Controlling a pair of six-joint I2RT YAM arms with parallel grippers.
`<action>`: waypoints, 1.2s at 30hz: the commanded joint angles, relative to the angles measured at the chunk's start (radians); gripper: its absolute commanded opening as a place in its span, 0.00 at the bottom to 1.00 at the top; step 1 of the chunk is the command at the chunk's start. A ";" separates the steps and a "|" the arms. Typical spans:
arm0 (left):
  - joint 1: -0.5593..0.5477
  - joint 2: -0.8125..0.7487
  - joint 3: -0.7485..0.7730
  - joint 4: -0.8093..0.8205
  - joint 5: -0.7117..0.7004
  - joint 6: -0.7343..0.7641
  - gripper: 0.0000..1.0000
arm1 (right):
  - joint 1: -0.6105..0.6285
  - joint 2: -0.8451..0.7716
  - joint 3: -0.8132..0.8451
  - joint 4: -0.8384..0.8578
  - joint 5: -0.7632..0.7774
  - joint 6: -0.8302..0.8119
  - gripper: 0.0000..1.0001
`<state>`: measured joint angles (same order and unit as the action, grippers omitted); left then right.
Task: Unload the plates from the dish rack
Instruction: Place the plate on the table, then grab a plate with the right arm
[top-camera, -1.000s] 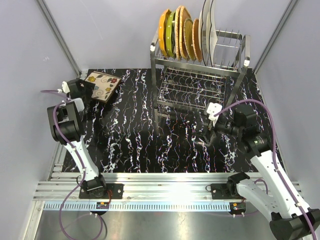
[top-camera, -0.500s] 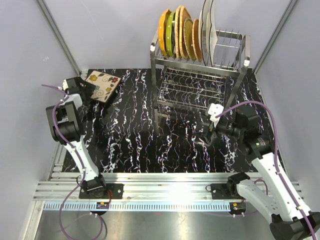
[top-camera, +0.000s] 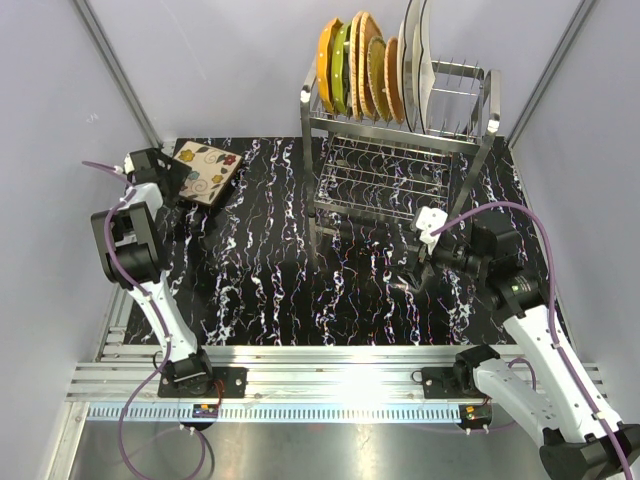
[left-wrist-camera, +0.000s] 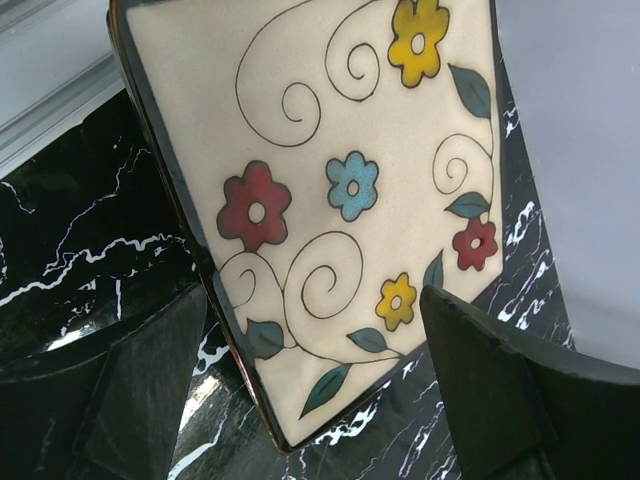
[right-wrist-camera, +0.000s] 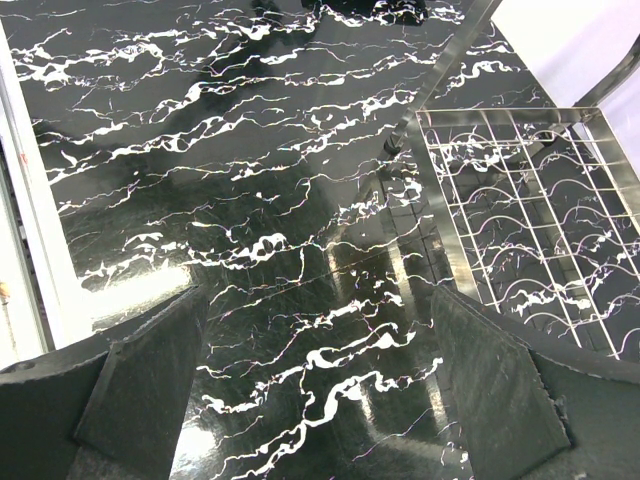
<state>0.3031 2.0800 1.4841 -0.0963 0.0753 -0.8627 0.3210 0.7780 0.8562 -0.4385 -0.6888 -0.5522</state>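
The square beige floral plate (left-wrist-camera: 330, 180) lies on the black marbled table (top-camera: 270, 270) at its far left corner, well apart from the dish rack (top-camera: 390, 131). We cannot tell whether one edge is propped up. The remaining plates (top-camera: 365, 65) stand upright in the rack's top tier: orange, green, woven tan and white.

The left gripper (top-camera: 160, 178) is at the plate's near edge. In the left wrist view its two dark fingers (left-wrist-camera: 140, 390) stand wide, one on each side of the plate's near corner, and neither grips it. We read this step as letting go and backing off.

To do it well, we would keep the jaws wide and draw straight back along the line of the fingers, so that neither pad drags the corner. We would rise clear before swinging toward the rack. The upright plates would then come out best lifted straight up, not sideways.

The left arm is folded tightly — elbow high, wrist reaching out to the far left. The right arm stretches forward with its right gripper (top-camera: 419, 268) pointing nearly level over bare table, just beside the rack's lower tier. Its jaws are fully wide and hold nothing.
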 joint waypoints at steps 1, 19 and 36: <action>0.002 -0.078 0.001 0.024 0.020 0.079 0.91 | 0.006 0.007 0.050 0.018 0.028 -0.003 1.00; -0.002 -0.722 -0.537 0.066 0.184 0.338 0.93 | 0.006 0.291 0.558 0.009 0.155 0.389 1.00; 0.001 -1.334 -0.726 -0.157 0.167 0.459 0.99 | 0.004 0.598 1.066 -0.062 0.618 0.601 0.99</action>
<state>0.3019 0.7906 0.7738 -0.2070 0.2325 -0.4358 0.3206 1.3533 1.8626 -0.4786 -0.1867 0.0212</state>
